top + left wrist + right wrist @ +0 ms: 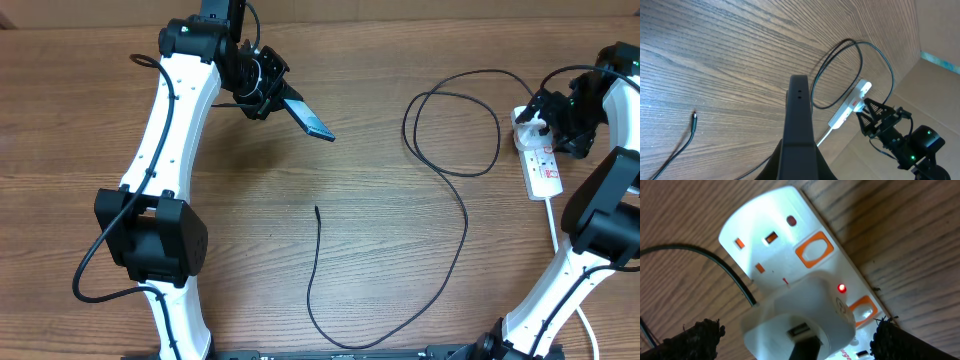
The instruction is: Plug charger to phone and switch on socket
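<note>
Your left tool (268, 88) is clamped on the phone (308, 118), a slim dark slab held over the far-left of the wood-grain surface (250, 260), long axis slanting toward centre. The charger (462, 215) is a thin black cable. Its white plug (800, 320) sits in the socket (541, 165) by the far-right corner, with a red lamp (841, 288) lit. Your right tool (540, 110) is spread wide, gripping nothing.
</note>
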Robot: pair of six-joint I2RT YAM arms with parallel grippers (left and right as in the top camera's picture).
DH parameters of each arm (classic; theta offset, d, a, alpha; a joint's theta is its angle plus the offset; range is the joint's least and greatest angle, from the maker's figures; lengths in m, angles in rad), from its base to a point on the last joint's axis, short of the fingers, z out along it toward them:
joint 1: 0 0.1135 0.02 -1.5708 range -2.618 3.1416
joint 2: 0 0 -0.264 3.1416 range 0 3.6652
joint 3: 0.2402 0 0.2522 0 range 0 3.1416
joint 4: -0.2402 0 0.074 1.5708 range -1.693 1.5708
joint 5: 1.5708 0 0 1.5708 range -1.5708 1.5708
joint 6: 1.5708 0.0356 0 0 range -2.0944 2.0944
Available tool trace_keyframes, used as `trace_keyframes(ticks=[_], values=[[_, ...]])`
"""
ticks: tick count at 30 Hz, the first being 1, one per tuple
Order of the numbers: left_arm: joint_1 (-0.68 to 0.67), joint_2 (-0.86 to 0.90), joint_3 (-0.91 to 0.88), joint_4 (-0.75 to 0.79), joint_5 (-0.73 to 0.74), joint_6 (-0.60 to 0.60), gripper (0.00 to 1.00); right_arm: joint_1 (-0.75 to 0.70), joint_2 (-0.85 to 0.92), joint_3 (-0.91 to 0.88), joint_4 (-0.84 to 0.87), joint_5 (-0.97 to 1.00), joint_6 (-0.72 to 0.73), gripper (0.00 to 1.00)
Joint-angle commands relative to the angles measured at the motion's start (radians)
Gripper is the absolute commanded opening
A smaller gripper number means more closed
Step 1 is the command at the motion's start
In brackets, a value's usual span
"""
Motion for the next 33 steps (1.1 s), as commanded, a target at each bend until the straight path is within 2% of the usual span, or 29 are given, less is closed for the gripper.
trace_keyframes(ticks=[1,33], values=[[-0.005,-0.018,0.014,0.005,0.013,0.011,0.04,-0.002,0.005,-0.014,0.014,-0.024,-0.007,1.00],[-0.005,-0.018,0.015,0.004,0.013,0.011,0.04,-0.002,0.035,-0.064,0.079,-0.016,-0.033,1.00]])
